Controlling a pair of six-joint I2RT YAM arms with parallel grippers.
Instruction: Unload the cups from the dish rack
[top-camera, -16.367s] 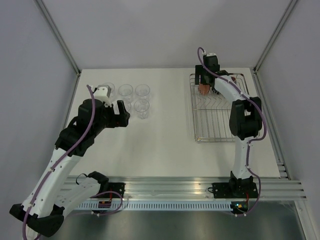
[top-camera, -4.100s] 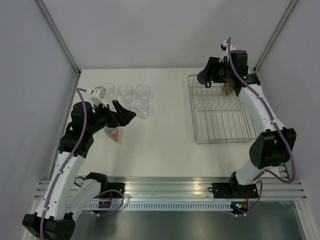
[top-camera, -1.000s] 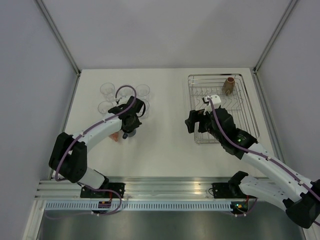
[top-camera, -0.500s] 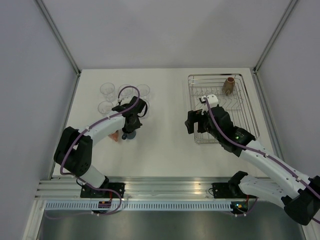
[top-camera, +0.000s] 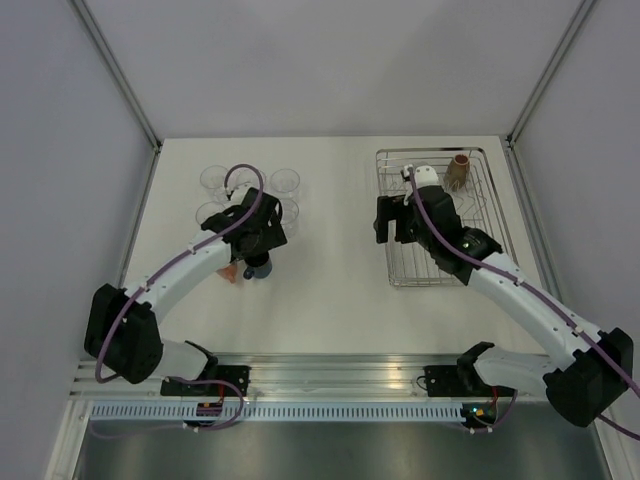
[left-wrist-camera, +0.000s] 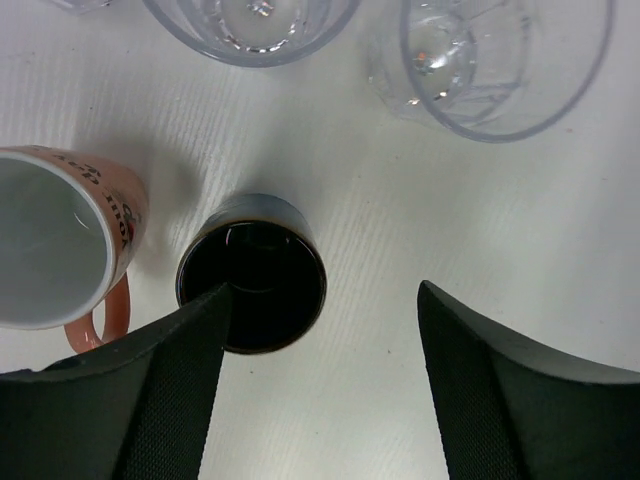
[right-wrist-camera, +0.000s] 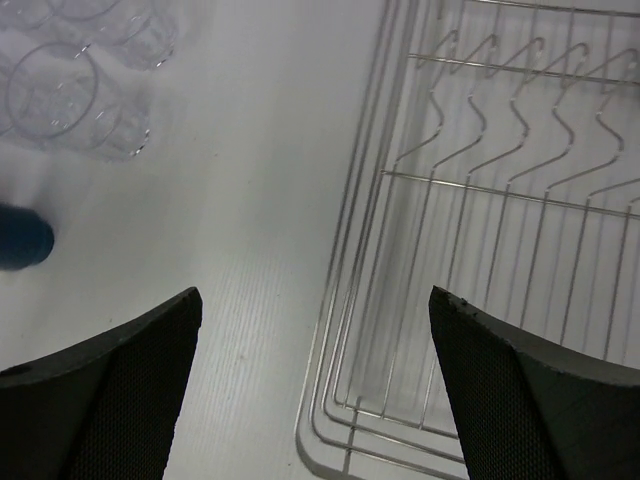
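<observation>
Over on the left, the clear glass tumblers (top-camera: 213, 178) stand in a cluster at the far side of the white table (top-camera: 330, 290), a few of them tucked under the left arm, so no count from me. Just in front of them sits the salmon-orange mug (top-camera: 229, 272), mouth up, white inside, handle toward the near edge, and right beside it, close but apart, is the dark blue mug (top-camera: 259, 268), also upright on the table. The left gripper (left-wrist-camera: 335, 315) hangs right over that blue mug with its fingers spread wide. From the wrist camera the left finger (left-wrist-camera: 170, 390) overlaps the mug's rim, though I can't tell if it touches, and the right finger (left-wrist-camera: 510, 400) stands well off it, so nothing is pinched. Across a bare stretch of table the right gripper (top-camera: 397, 222) hovers over the left rim of the dish rack (top-camera: 495, 200), fingers fully apart with nothing between them. Its wrist view shows wire bars and zigzag prongs below. At the rack's far end, toward the right, stands the brown mug (top-camera: 458, 172).
</observation>
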